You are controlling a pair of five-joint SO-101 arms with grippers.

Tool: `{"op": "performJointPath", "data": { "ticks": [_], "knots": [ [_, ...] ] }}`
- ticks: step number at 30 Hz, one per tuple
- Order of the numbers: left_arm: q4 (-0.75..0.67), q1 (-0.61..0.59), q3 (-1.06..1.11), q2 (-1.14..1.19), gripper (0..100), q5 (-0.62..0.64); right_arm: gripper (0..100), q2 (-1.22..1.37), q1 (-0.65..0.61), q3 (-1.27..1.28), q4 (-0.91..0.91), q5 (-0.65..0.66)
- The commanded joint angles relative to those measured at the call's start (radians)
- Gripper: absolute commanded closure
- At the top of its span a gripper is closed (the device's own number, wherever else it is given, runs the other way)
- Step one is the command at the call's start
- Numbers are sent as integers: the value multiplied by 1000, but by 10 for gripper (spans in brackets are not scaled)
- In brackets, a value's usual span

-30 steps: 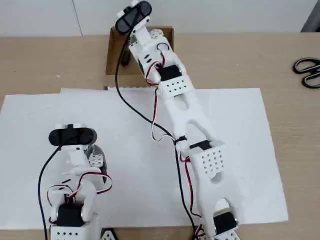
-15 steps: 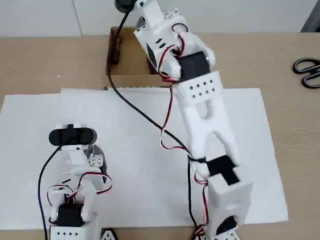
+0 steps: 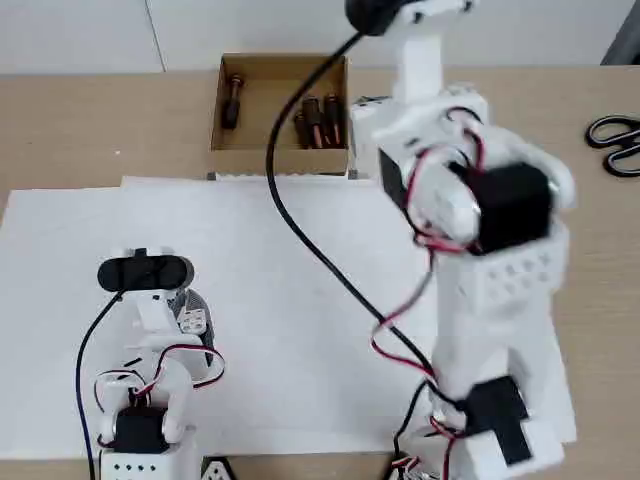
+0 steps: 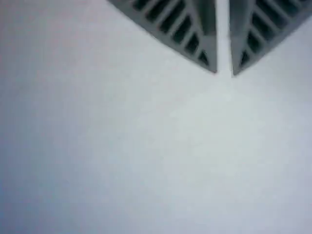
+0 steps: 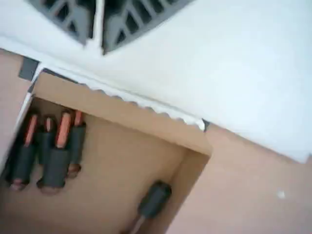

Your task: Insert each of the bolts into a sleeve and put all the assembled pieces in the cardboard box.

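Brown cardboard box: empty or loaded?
Loaded. The brown cardboard box holds dark sleeved bolts: a cluster at one side, a lone piece apart.

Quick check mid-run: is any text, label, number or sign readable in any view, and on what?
None readable.
The cardboard box, the assembled pieces inside it, the white paper sheet and the scissors show no print.
Any marking on the motor housings of the arms is too small to read.
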Motion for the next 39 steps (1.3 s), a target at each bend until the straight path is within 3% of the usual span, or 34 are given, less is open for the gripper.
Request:
{"op": "performJointPath", "data": {
  "ticks": [1,10,16,22,27,33,39],
  "knots": [
    [-18,3,-4,-8,994,-3,997,-174,35,91,15,-18],
    [-18,3,-4,-8,994,-3,996,-676,203,835,-64,-20],
    [-18,3,-4,-8,994,-3,996,-1013,278,1445,-341,-15],
    [-18,3,-4,-8,994,-3,996,-1377,288,1966,-582,84],
    [-18,3,-4,-8,994,-3,996,-1675,286,2243,-645,110],
    [-18,3,-4,-8,994,-3,996,-1649,288,2348,-722,54],
    [-18,3,-4,-8,994,-3,996,-1649,288,2483,-791,103]
  ]
}}
